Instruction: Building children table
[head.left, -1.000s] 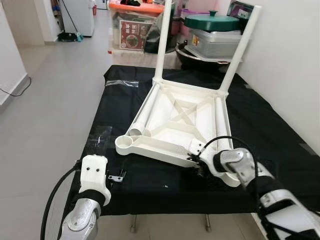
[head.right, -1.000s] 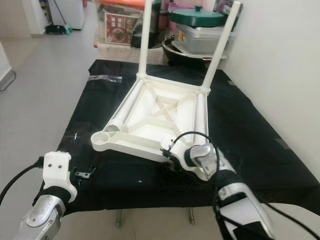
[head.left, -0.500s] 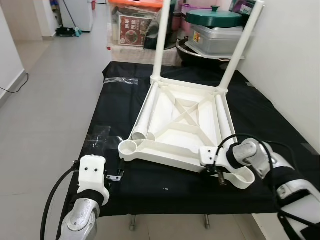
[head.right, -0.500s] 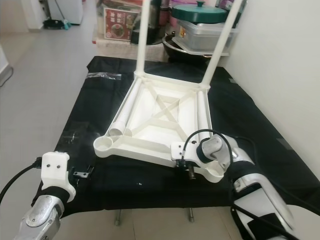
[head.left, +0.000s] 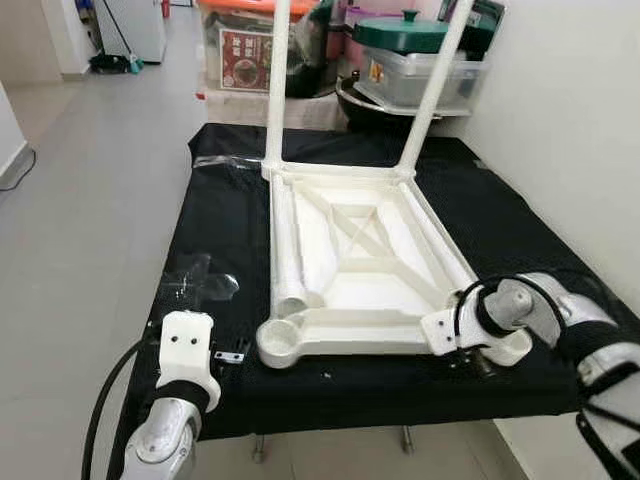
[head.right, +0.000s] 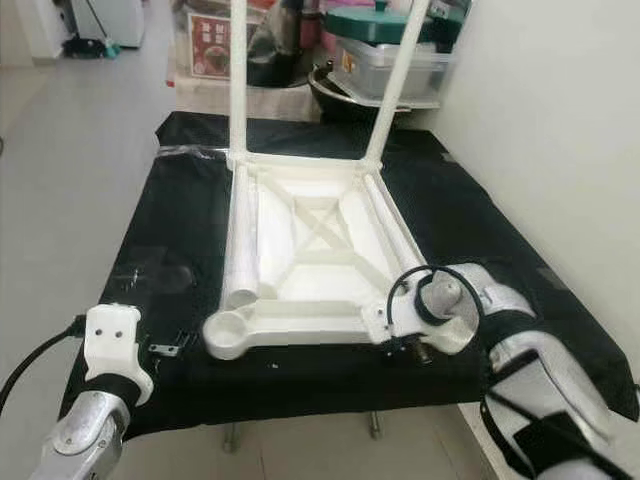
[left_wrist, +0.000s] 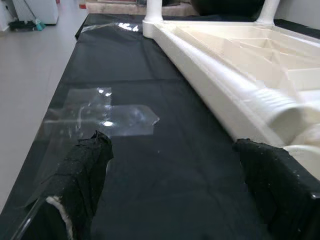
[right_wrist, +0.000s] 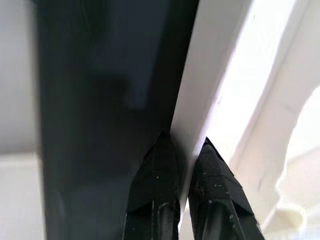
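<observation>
Tabletop (head.left: 350, 270) lay upside down mid-counter, two legs (head.left: 277, 80) already standing in the far corner sockets. A loose leg (head.left: 289, 255) lay inside the frame along its left rail; another seemed to lie along the right rail, hard to confirm. Near-left socket (head.left: 278, 343) was empty, close to the counter's front edge.

Right gripper (head.left: 478, 362) sat at the tabletop's near-right corner. In the right wrist view its fingers (right_wrist: 155, 195) were pinched on the thin white rim there, so grasping the tabletop edge. Left gripper (left_wrist: 175, 195) hovered low over the counter (head.left: 230, 215) near the front-left corner, fingers (left_wrist: 82, 170) spread wide, holding nothing, tabletop rail just beside it. Clear tape was stuck to the cloth at the left edge; small metal bracket (head.left: 232, 355) next to the left wrist.

Judgement: step in hand was squaring the tabletop for leg fitting. Next move likely needs the left gripper to lift the loose leg, stand it up and seat it in the near-left socket while the right steadies the frame.
</observation>
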